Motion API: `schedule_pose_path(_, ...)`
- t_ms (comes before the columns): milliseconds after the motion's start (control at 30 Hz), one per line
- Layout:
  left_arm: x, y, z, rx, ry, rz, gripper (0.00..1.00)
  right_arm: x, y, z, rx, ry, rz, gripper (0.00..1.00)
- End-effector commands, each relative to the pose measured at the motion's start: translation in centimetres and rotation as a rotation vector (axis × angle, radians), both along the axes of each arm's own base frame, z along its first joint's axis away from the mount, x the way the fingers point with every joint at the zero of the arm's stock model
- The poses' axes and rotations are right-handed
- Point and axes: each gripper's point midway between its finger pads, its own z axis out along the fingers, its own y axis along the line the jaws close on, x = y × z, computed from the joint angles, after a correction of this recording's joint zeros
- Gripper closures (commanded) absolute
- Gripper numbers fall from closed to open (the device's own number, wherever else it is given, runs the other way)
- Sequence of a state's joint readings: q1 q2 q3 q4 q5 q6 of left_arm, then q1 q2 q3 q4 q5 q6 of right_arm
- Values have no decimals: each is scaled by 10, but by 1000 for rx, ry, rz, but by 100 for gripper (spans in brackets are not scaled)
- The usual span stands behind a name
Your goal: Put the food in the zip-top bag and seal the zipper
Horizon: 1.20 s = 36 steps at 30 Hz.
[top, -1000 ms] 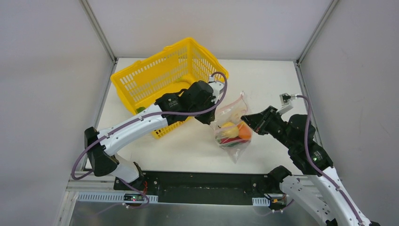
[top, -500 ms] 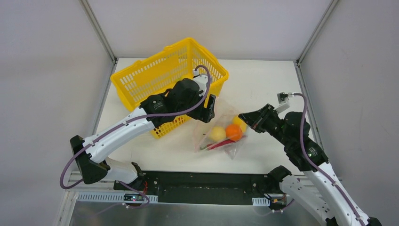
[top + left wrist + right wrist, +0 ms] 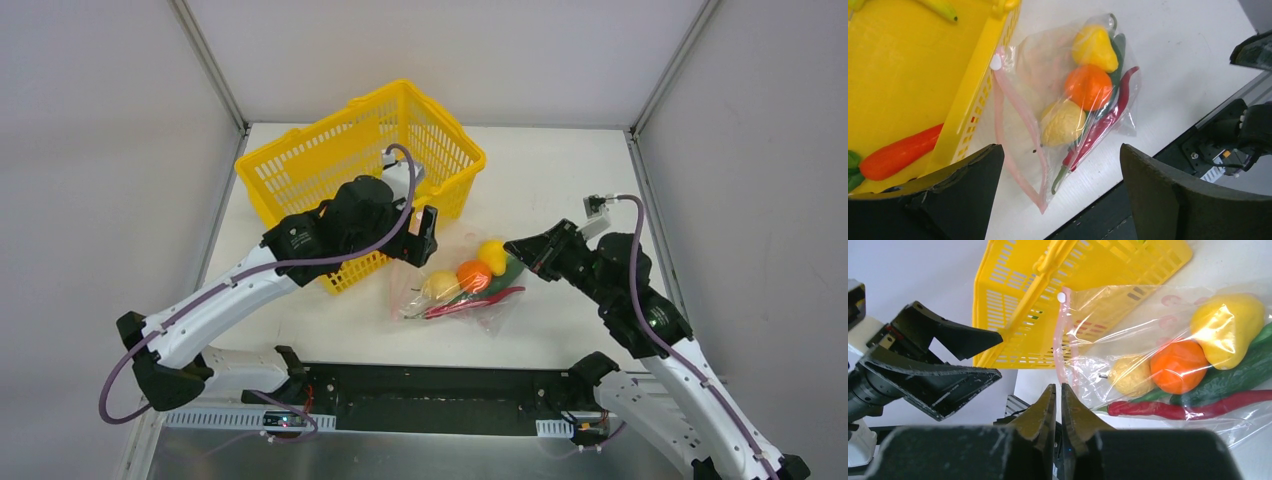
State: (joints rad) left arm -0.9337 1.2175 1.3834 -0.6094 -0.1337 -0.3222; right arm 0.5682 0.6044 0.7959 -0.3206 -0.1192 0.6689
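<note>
**Bag.** The clear, pink-dotted zip-top bag (image 3: pixel 1033 70) lies flat on the white table (image 3: pixel 560 170), a little toward 6 o'clock of the table's middle. The yellow plastic basket (image 3: pixel 300 175) sits at its 10 o'clock. Through the plastic we see a yellow lemon (image 3: pixel 1093 47), an orange round fruit (image 3: pixel 1088 86), a paler yellow round piece (image 3: pixel 1063 122), a red chili (image 3: pixel 1103 125) and a long green pepper (image 3: pixel 1119 50). An orange-red long piece (image 3: pixel 898 152) and a yellow banana (image 3: pixel 943 7) lie in the basket, so we judge the filling unfinished.

**Zipper.** The thin pink zipper strip (image 3: pixel 1063 340) forms the bag's 9 o'clock edge. Its long axis runs roughly 12 to 6, leaning toward 7 at the near end. Its two tracks bow apart, so the mouth is open and unsealed. A small white tab (image 3: pixel 995 62) marks the 12 o'clock end, beside the basket wall. We cannot tell whether it touches the wall.

**Grippers.** The left gripper (image 3: pixel 1060 150) has its jaws spread wide and holds nothing, hovering over the zipper edge. The right gripper (image 3: pixel 1058 390) has its jaws pressed together with nothing between them. It sits at the bag's 3 o'clock, apart from the plastic.

**Key relation.** The mouth faces 9 o'clock, toward the basket and the left arm, which is the nearer of the two. The right gripper would have to cross the whole bag to reach it. We judge that a sealing pinch must straddle the strip and travel along its 12-to-6 line.
</note>
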Motion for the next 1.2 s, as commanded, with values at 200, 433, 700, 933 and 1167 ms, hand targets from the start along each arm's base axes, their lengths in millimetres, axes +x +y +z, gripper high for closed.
schedule_pose_path(200,-37,24,-65,-35,133,-6,16,1,25,-15,-4,64,116,83)
schedule_pose_path(433,-47,52,-68,-195,81,106,15,6,46,-45,-109,201,183,59)
schedule_pose_path(700,-52,61,-90,-197,123,147,16,19,72,-64,-282,214,117,45)
schedule_pose_path(933,-46,86,-86,-272,67,279,17,24,103,-65,-471,118,-7,41)
schedule_pose_path(1167,-52,97,-56,-311,-21,244,17,19,147,-78,-594,44,-61,38)
